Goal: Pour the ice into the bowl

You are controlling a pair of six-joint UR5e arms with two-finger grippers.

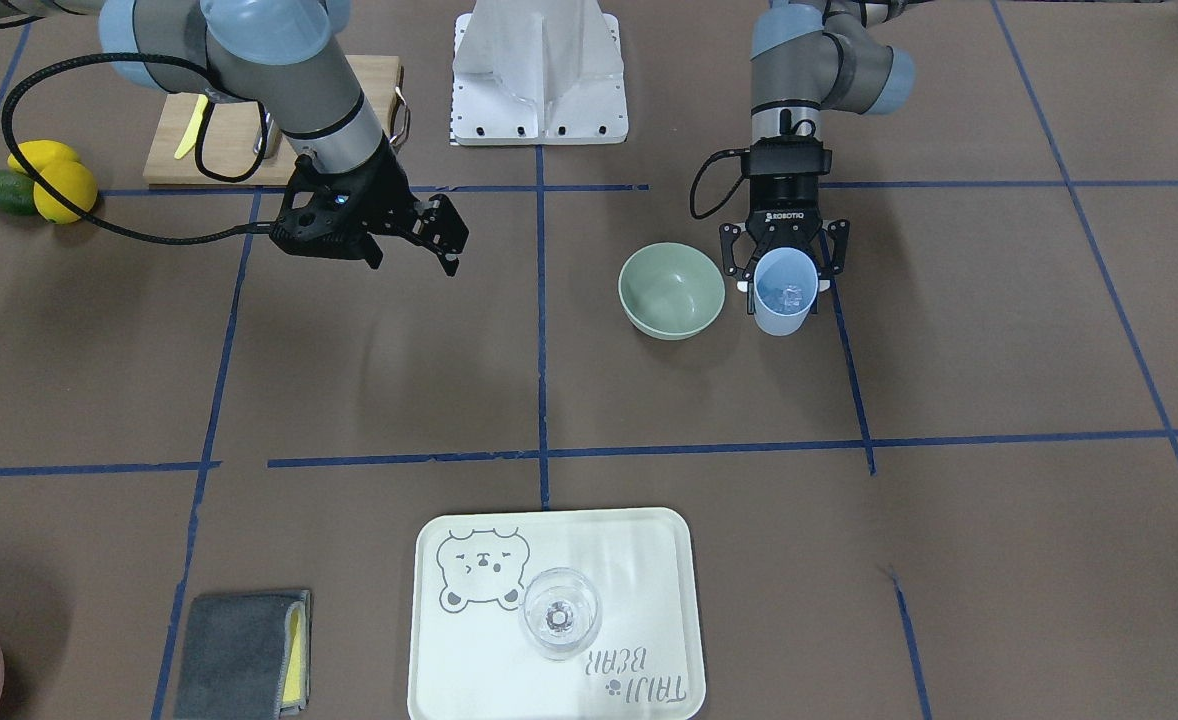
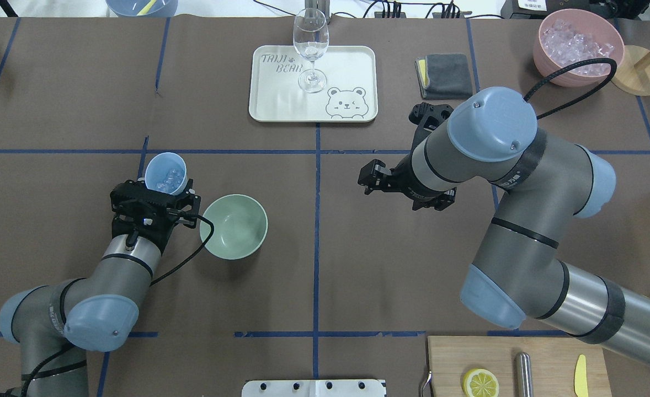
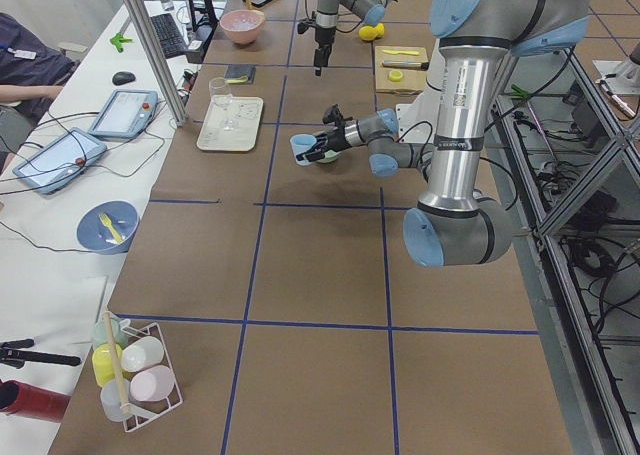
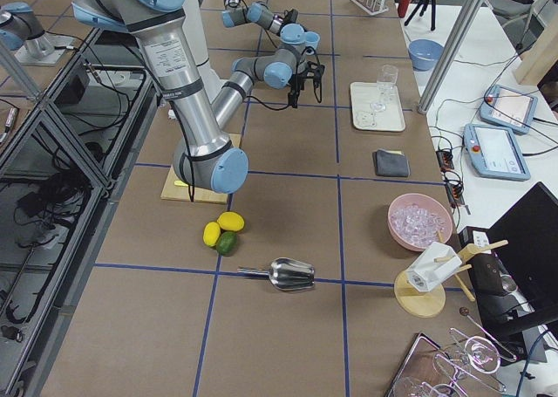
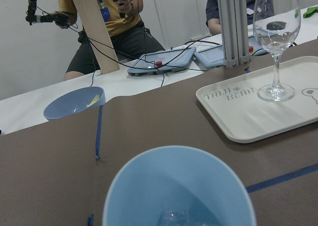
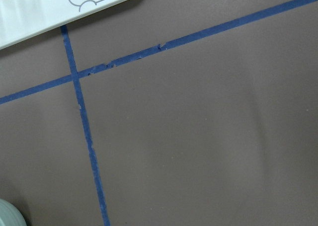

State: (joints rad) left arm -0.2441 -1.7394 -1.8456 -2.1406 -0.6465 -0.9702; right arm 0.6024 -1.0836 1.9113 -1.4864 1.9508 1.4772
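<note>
The light blue cup (image 5: 179,186) fills the bottom of the left wrist view, its round mouth open upward and a little ice (image 5: 174,217) glinting at the bottom. The left gripper (image 1: 784,280) pinches the cup between its two black fingers, one on each side of the wall just under the rim. The cup stands upright, long axis vertical and mouth to the ceiling, with the ice as a small cluster of clear, glossy cubes inside. I cannot tell whether its base rests on the table (image 1: 999,330) or hangs just above it.

The bowl (image 2: 234,226) sits just beside the cup, on the side toward the table's middle. It is round, matte sage-green, smooth inside and wider than the cup. Their rims are close but apart.

Bare brown surface crossed by blue tape (image 2: 317,220) lies beyond the bowl. The right gripper (image 2: 366,182) hangs over it, well apart from the bowl, its jaws spread and holding nothing.

At the far edge, a cream tray (image 2: 352,60) with rounded corners carries a clear wine glass (image 2: 310,47). A folded grey cloth (image 2: 446,74) and a pink tub (image 2: 545,60) lie further along that edge.
</note>
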